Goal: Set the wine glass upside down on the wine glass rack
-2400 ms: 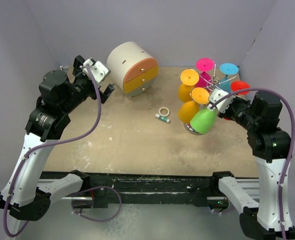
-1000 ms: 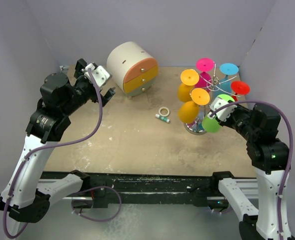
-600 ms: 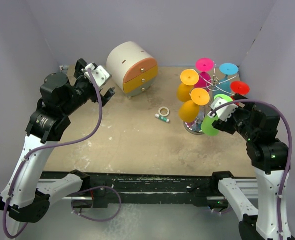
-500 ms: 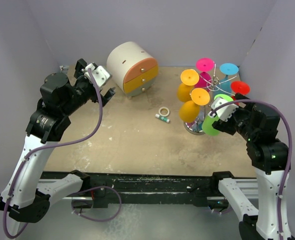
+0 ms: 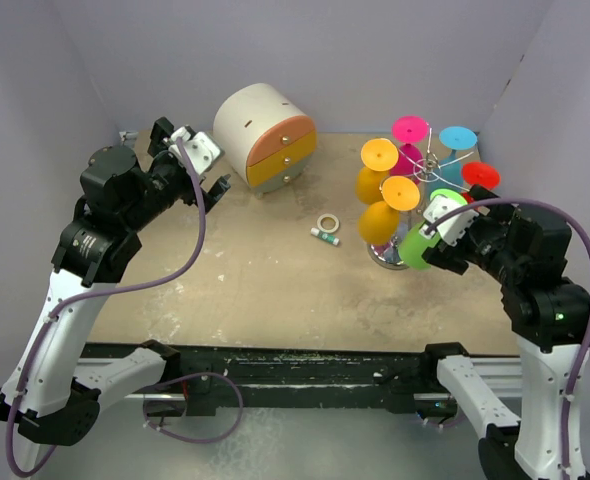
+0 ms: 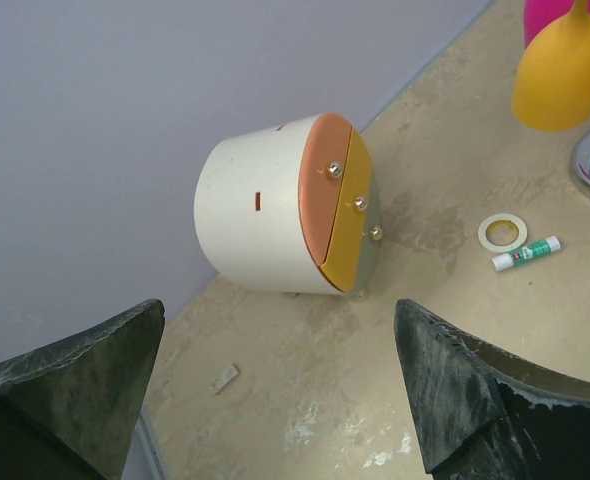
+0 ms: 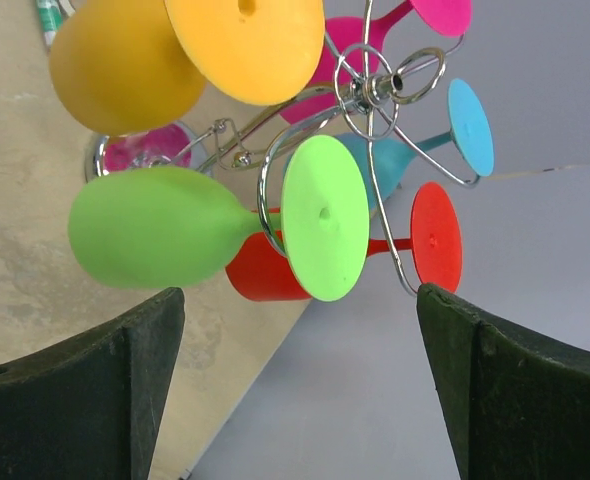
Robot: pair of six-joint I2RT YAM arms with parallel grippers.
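**Green glass hanging on rack, right jaws wide apart around it**

Count, top view: six wine glasses are hanging on one wine glass rack (image 5: 430, 165) at the right rear of the table (image 5: 245, 290): two orange glasses (image 5: 379, 222), one pink glass (image 5: 410, 128), one blue glass (image 5: 458, 137), one red glass (image 5: 480, 175) and one green wine glass (image 5: 413, 246). One round white drawer cabinet (image 5: 265, 135) is standing at the back. One tape roll (image 5: 327, 222) and one glue stick (image 5: 325, 236) are lying mid-table, just beside each other.

Hard to read: the bowls are hiding most of the rack's base in the top view. The right gripper (image 5: 437, 236) is covering part of the green bowl there. In the right wrist view only one orange foot is showing, and the green foot is hiding part of the red bowl. A small pale scrap (image 6: 225, 378) is lying by the wall in the left wrist view, too small to identify.

Task item: in the right wrist view the green wine glass is hanging with its stem inside a wire curl of the rack, foot facing the camera. It is sitting ahead of the right gripper, between the lines of the two fingers (image 7: 85, 390). Jaws are standing wide apart, neither touching it.

The left gripper (image 6: 280, 312) is hovering fully spread and empty, facing the cabinet, well apart from the rack.
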